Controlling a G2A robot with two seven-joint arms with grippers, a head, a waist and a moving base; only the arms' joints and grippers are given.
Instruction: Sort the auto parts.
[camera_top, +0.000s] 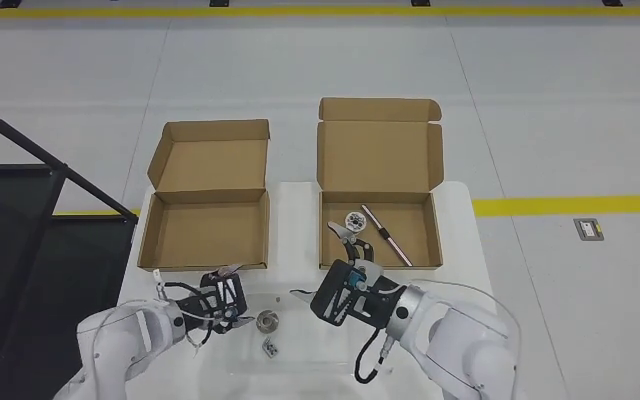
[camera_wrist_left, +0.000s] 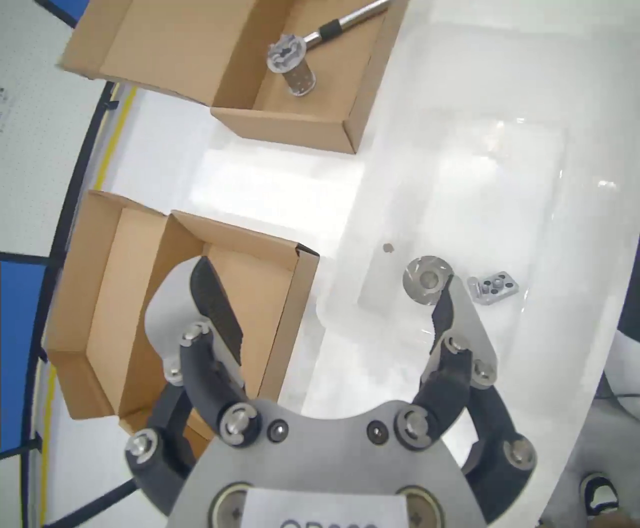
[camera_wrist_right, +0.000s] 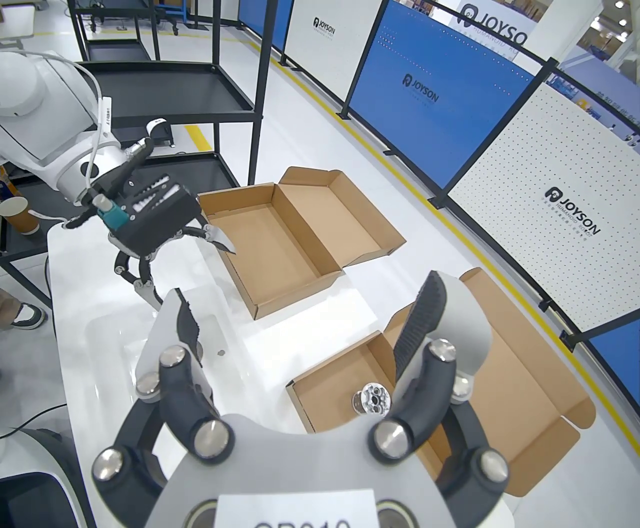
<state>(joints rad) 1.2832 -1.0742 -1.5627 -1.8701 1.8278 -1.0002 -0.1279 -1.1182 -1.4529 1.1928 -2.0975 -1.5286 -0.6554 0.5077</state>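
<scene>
A round metal flange (camera_wrist_left: 427, 280) and a small grey drilled block (camera_wrist_left: 492, 287) lie in a shallow glossy tray (camera_wrist_left: 500, 165) at the table's front. My left gripper (camera_wrist_left: 335, 295) hovers open just left of the flange (camera_top: 266, 321), one fingertip (camera_wrist_left: 445, 305) close beside it. The left cardboard box (camera_top: 205, 235) holds nothing. The right cardboard box (camera_top: 425, 240) contains a perforated metal cylinder (camera_top: 354, 219) and a thin rod (camera_top: 385, 235). My right gripper (camera_wrist_right: 305, 310) is open over the near left corner of the right box, with nothing between its fingers. The left gripper (camera_wrist_right: 187, 267) is seen farther off.
A tiny dark speck (camera_wrist_left: 387, 247) lies on the tray near the flange. A black shelf cart (camera_top: 40, 230) stands off the table's left side, with a paper cup (camera_wrist_right: 20, 215) on it. Both box lids stand open toward the far edge.
</scene>
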